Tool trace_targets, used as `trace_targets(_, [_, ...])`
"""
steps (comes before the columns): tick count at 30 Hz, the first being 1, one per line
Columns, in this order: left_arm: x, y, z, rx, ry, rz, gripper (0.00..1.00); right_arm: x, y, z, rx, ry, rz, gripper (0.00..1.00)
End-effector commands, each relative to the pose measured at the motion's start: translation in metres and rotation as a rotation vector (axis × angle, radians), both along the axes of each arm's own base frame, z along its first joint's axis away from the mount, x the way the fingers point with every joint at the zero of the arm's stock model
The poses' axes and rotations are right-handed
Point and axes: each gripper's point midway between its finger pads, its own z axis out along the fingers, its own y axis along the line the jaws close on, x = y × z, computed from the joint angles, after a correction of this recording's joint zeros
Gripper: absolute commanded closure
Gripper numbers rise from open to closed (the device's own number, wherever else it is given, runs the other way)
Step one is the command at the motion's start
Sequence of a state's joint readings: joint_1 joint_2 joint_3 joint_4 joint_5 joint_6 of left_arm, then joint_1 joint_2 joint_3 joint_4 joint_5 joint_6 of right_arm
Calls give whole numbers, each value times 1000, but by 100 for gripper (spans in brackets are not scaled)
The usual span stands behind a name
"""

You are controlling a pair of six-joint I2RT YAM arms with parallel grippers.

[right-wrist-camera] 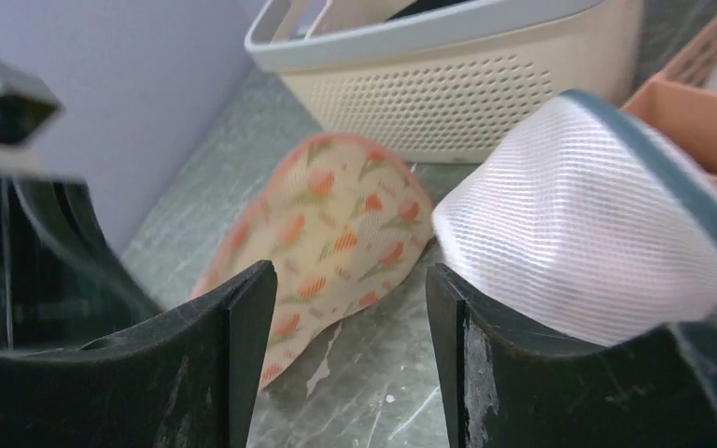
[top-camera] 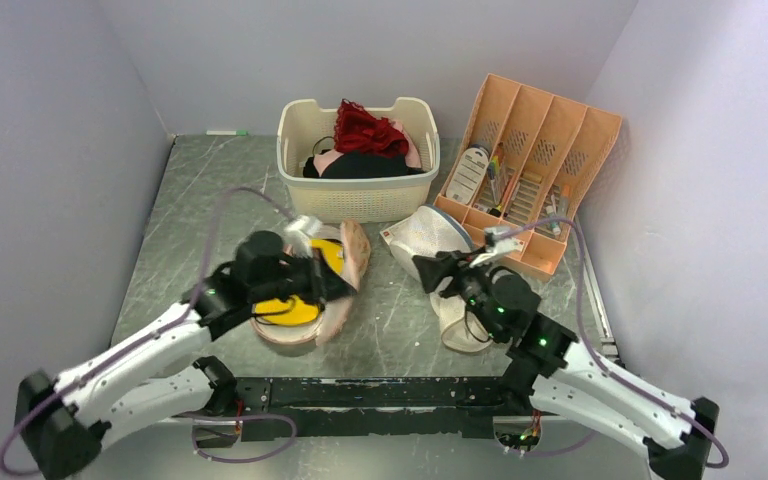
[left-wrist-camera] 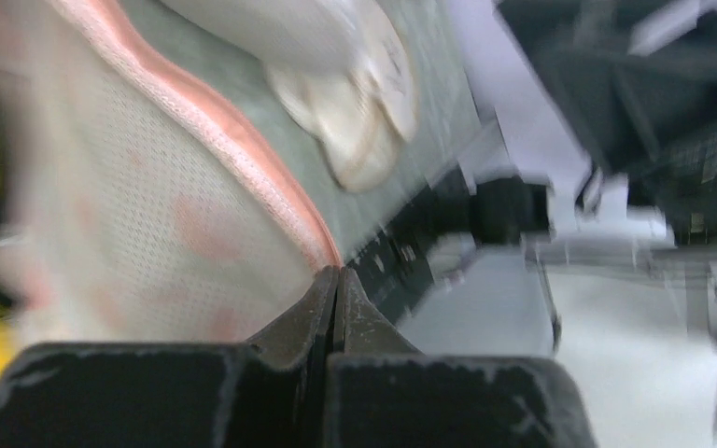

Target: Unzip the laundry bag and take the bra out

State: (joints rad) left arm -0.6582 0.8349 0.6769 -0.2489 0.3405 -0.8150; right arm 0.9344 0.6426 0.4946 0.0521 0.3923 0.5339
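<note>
1. Left gripper (left-wrist-camera: 336,285): jaws pressed together, seemingly pinching the laundry bag (left-wrist-camera: 149,215) by the pink edging at its tips.
2. Bra (top-camera: 285,308) lies exposed in the opened bag, below the left wrist.
3. Unzip looks done. Next: right gripper (right-wrist-camera: 350,285), open & empty, reaches ahead-left for a cup.
4. Room: mesh dome bag (right-wrist-camera: 579,215) crowds its right finger; basket (right-wrist-camera: 448,103) ahead.

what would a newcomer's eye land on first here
The bright yellow bra showing inside the opened floral laundry bag, left of centre on the table at the left gripper. Next, the red lacy garment heaped in the cream basket at the back, and the orange organiser tray to its right.
</note>
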Motion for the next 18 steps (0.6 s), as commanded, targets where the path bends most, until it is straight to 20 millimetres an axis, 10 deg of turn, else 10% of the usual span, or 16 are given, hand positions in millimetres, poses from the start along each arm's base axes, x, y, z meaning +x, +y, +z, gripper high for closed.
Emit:
trace_targets(1, [-49, -77, 5, 11, -111, -261, 93, -2, -53, -21, -79, 15, -173, 40])
trace_targets(10, [-87, -124, -73, 218, -41, -427, 89, -6, -70, -19, -102, 3, -209, 39])
trace_targets(13, [-82, -114, -91, 303, -7, -381, 53, -5, -68, -24, -120, 9, -207, 39])
trace_targets(18, [-70, -92, -81, 383, -57, -309, 21, -5, -65, -32, -126, 16, -193, 38])
